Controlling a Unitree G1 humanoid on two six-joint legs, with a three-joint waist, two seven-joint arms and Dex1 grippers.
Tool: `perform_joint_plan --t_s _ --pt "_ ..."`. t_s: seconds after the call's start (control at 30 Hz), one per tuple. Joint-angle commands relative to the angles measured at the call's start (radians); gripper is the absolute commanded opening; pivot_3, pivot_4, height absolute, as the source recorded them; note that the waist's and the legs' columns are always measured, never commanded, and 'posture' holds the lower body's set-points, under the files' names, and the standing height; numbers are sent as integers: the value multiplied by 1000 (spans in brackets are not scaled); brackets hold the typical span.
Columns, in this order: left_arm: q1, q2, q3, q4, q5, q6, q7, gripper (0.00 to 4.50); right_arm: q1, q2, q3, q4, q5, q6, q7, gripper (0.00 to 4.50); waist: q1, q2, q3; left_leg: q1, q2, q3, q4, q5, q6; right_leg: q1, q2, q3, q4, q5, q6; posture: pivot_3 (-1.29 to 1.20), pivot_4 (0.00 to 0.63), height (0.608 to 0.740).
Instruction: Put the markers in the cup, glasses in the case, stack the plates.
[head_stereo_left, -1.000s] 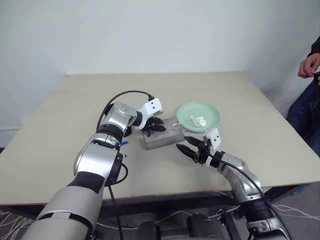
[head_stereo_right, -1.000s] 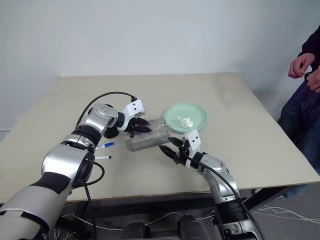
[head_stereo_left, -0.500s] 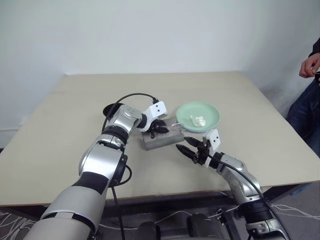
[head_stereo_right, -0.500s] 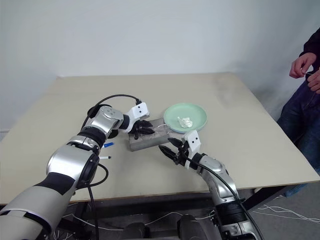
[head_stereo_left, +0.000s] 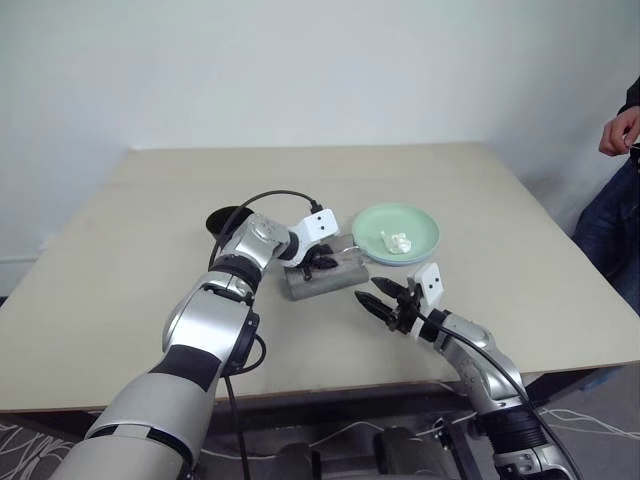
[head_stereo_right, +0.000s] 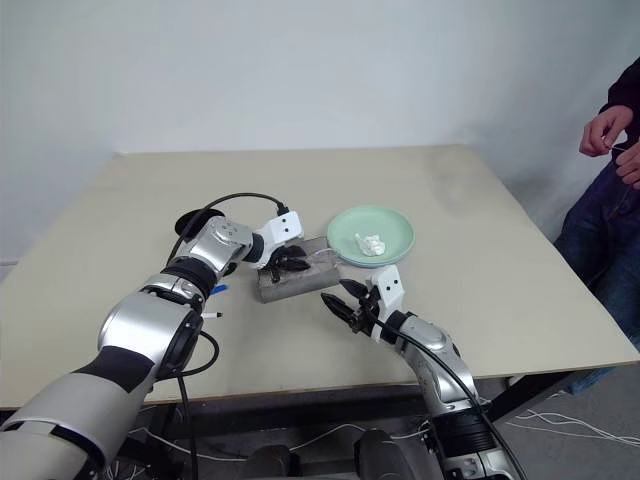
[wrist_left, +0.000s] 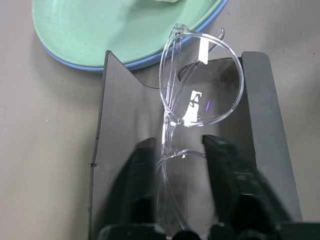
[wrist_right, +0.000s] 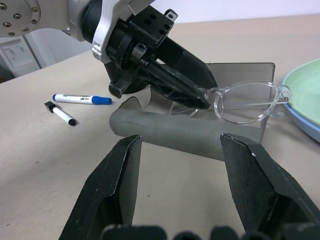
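My left gripper (wrist_left: 173, 150) clamped on glasses (wrist_left: 200, 100) at frame, held over open case (wrist_left: 120, 145), frame centre in left wrist view. Same view shows mint plate nested on blue plate (wrist_left: 100, 35), upper left, touching case edge. Head view: case (head_stereo_left: 325, 275) mid-table, plates (head_stereo_left: 397, 232) right of it with white crumpled lump (head_stereo_left: 399, 241) inside, cup (head_stereo_left: 228, 219) left behind my forearm. My right gripper (wrist_right: 180, 185) spread wide, holding nothing, near case. Right wrist view reveals markers (wrist_right: 82, 99), left of centre, lying on table (wrist_right: 60, 150).
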Motion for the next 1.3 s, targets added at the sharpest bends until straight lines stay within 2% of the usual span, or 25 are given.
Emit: perform_joint_plan --t_s 0.03,0.7,0.93,1.03,1.2,1.3 --pt "-3 -5 1 -9 2 -9 -9 29 -11 3 -9 -50 12 -18 -8 2736 0 0 0 0 0 0 0 0 0 0 0 0 0 0 0 0 0 737" --pt "-40 77 -94 -13 82 -10 -148 29 -17 -4 -11 -41 12 -16 -6 2736 -2 0 0 1 0 0 0 0 0 1 0 0 0 0 0 0 0 737" --pt "-40 57 -86 -21 71 13 -202 29 -31 0 -8 -29 9 -16 -4 2736 -3 0 0 1 0 0 0 0 0 1 0 0 0 0 0 0 0 737" --pt "-40 48 -80 -20 68 24 -184 617 -29 -4 -9 -32 9 -15 -3 2736 -2 0 0 1 0 0 0 0 0 1 0 -1 0 0 0 0 0 737" --pt "-60 48 -60 -25 54 9 -140 2262 -23 -12 -12 -44 12 -7 -2 2736 -1 0 0 1 0 0 0 0 0 1 0 0 0 0 0 0 0 737" --pt "-93 50 -34 -31 33 5 -142 2262 -22 -18 -14 -47 13 -4 -1 2736 0 0 0 0 0 -1 0 0 0 0 0 -1 0 0 0 0 0 737"
